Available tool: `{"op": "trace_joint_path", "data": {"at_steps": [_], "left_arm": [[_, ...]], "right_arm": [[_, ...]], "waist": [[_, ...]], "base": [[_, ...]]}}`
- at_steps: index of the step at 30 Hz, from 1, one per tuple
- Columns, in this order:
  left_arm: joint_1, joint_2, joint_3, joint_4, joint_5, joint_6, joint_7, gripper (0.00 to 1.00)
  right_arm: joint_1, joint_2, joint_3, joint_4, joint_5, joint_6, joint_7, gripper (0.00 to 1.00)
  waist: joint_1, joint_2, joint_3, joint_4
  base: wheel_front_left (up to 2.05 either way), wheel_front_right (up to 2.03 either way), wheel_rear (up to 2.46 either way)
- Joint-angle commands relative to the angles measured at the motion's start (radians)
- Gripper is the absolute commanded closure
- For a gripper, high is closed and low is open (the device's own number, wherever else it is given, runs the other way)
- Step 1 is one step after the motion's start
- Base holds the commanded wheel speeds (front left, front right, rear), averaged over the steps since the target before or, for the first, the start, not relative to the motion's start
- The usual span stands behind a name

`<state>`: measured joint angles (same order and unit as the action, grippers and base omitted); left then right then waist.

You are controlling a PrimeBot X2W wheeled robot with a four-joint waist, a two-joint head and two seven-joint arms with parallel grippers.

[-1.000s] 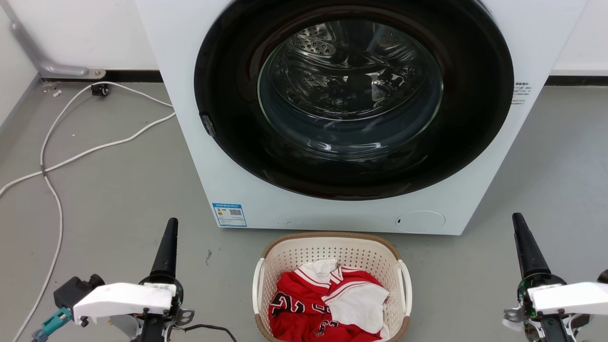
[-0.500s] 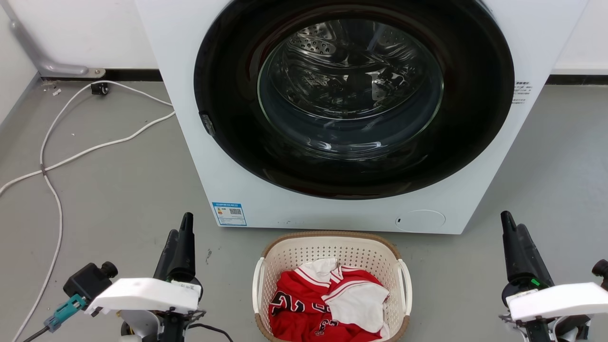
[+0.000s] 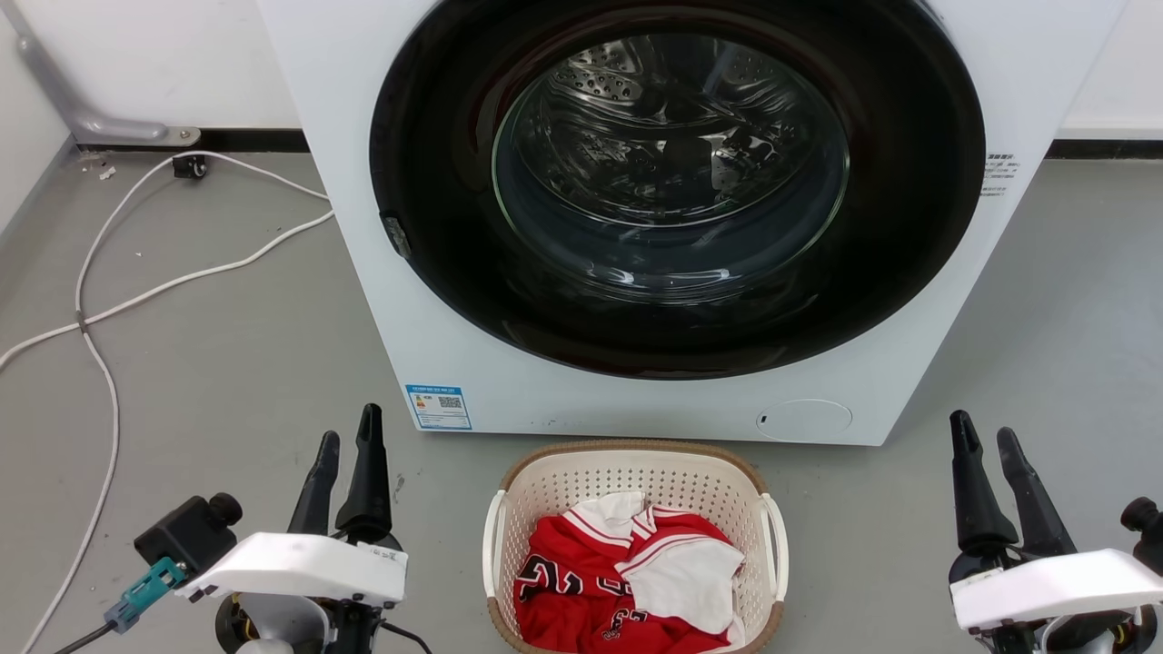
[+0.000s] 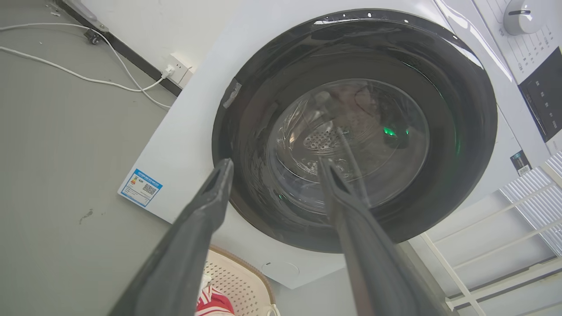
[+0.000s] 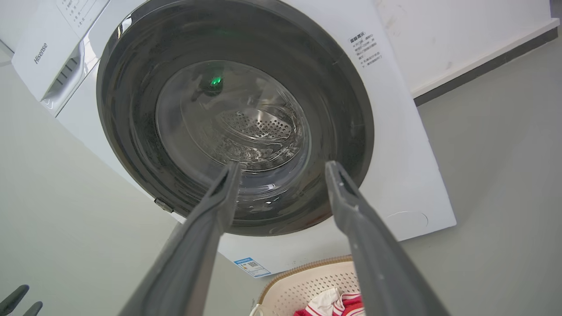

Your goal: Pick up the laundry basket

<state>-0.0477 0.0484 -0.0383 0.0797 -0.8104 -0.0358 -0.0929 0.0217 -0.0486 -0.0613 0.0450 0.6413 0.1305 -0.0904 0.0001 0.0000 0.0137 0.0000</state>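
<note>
The laundry basket (image 3: 627, 451), cream perforated plastic with a brown woven rim and white side handles, stands on the floor just in front of the washer. A red and white jersey (image 3: 581, 581) lies inside it. My left gripper (image 3: 350, 425) is open to the basket's left, fingers pointing toward the washer, well apart from the handle. My right gripper (image 3: 983, 427) is open to the basket's right, equally clear of it. The left wrist view has the open gripper (image 4: 275, 162) toward the washer door. The right wrist view has its gripper (image 5: 282, 166) open toward the washer door.
A white front-loading washer (image 3: 436, 318) with a shut dark glass door rises right behind the basket. White cables (image 3: 109, 300) trail over the grey floor at the left. A white wire rack (image 4: 505, 219) stands beside the washer in the left wrist view.
Both wrists have rolled, so each gripper now shows two separated fingers instead of one profile. The left gripper has shifted slightly right and the right slightly left, toward the basket.
</note>
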Motion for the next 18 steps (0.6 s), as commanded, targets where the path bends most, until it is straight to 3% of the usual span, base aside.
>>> {"op": "trace_joint_path", "data": {"at_steps": [1, 18], "left_arm": [[-0.002, 0.003, -0.005, -0.018, 0.030, 0.002, -0.010, 0.00], [0.015, 0.003, -0.031, -0.039, 0.197, 0.017, -0.056, 0.00]], "right_arm": [[-0.002, -0.003, 0.002, -0.020, -0.033, 0.000, -0.012, 0.00], [0.026, -0.003, 0.010, -0.044, -0.237, 0.000, -0.058, 0.00]], "waist": [[0.0000, 0.0000, 0.000, 0.000], [0.0000, 0.0000, 0.006, -0.002]], "base": [[0.00, 0.00, 0.00], [0.00, 0.00, 0.00]]}}
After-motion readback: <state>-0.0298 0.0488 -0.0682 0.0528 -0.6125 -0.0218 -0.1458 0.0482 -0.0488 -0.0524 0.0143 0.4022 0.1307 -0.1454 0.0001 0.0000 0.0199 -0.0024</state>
